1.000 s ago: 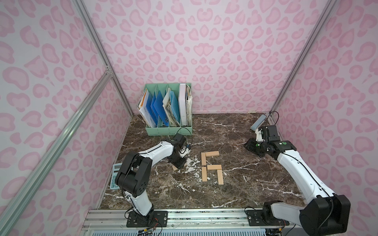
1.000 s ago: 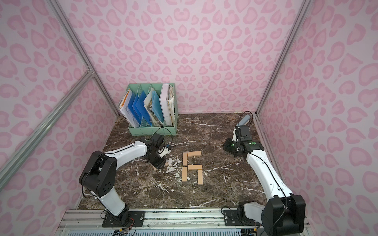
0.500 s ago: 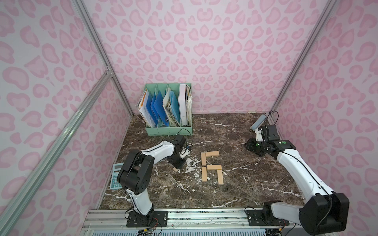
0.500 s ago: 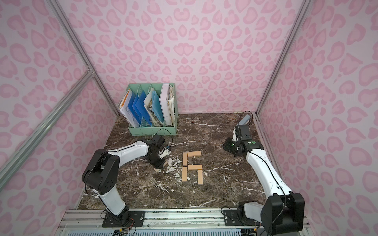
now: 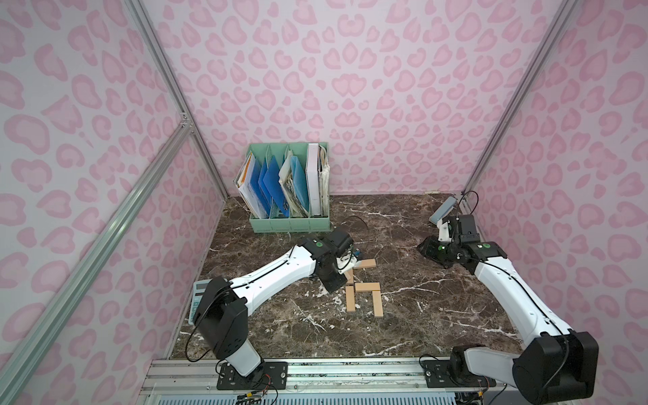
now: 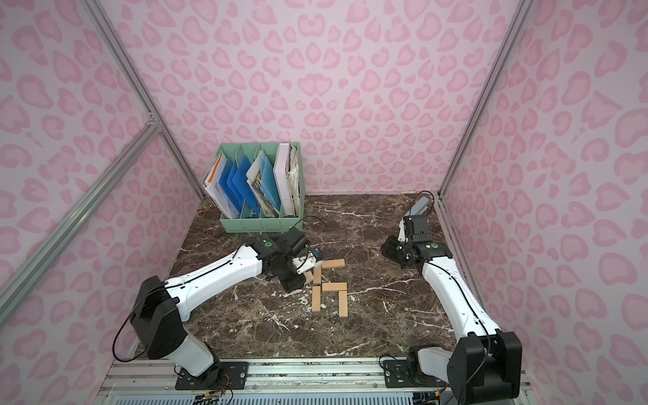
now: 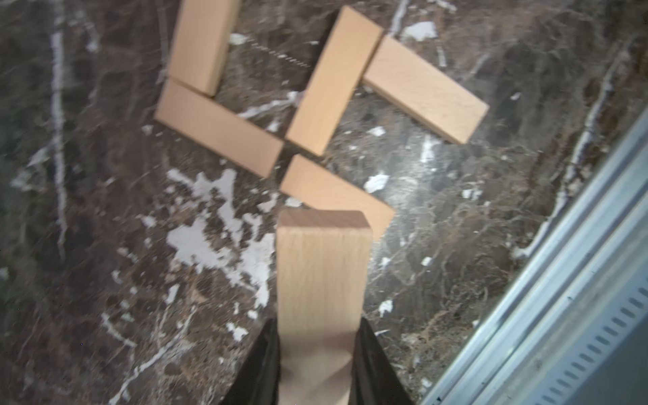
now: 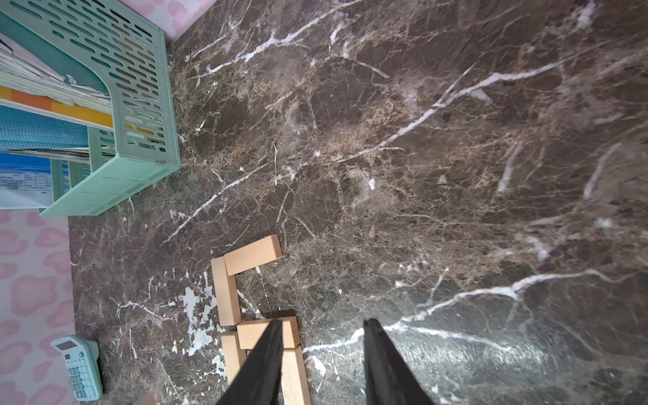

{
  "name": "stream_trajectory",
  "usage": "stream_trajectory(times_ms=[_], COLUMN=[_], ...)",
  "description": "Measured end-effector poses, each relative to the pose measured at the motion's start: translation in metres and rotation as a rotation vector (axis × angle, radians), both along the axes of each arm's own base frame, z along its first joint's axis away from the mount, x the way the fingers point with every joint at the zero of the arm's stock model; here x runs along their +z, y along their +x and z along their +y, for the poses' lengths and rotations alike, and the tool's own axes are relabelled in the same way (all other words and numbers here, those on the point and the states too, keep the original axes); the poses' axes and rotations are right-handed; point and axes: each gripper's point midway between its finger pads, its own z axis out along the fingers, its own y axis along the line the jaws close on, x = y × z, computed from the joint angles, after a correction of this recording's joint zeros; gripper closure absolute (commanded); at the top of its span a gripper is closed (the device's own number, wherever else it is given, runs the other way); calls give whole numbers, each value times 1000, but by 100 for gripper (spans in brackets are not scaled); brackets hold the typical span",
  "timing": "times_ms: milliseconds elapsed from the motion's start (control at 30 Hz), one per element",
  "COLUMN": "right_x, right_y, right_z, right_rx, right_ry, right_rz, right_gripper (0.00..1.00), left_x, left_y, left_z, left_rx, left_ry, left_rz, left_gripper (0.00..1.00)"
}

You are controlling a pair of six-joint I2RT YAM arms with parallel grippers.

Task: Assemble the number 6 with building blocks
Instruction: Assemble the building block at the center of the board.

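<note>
Presently, the held block point(image 7: 322, 280) is pinched across its width by the left tool point(image 7: 321, 350), close to one end, so most of its length projects forward. It appears clear of the surface point(image 5: 420, 315), just beside the upper left part of the figure point(image 5: 367, 287). The figure consists of five laid blocks point(image 6: 316, 298) lying flat: a top bar, two left uprights, a middle bar and a lower right upright. The bottom bar is missing, so the task is judged nearly complete. The blocks look rigid, light and smooth-faced: expect no flex, but loose pieces will probably slide if nudged. For level placement, take hold at mid-length across the long edges, since an end grip may let the block tilt. The right tool point(image 8: 322, 322) stands spread with nothing between its fingers, well apart from the figure. A file rack point(image 5: 291, 224) stands behind.
</note>
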Motion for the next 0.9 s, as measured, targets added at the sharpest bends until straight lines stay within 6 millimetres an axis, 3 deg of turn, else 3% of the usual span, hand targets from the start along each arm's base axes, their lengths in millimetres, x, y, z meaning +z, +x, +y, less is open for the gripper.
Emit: stream_trajectory(times_ms=[167, 300, 567, 900], right_x=[6, 4, 2, -1], right_y=[-2, -5, -7, -7], right_z=[-1, -1, -3, -3], right_rx=[-1, -1, -4, -4], right_ry=[2, 2, 4, 3], right_rz=[-17, -14, -10, 0], right_gripper=[59, 59, 59, 59], left_x=[-22, -37, -56, -62], left_y=[-43, -65, -70, -59], left_z=[-21, -32, -54, -64], left_rx=[-152, -241, -314, -343], left_ry=[86, 125, 133, 113], left_rz=[40, 56, 24, -31], left_gripper=[74, 74, 74, 74])
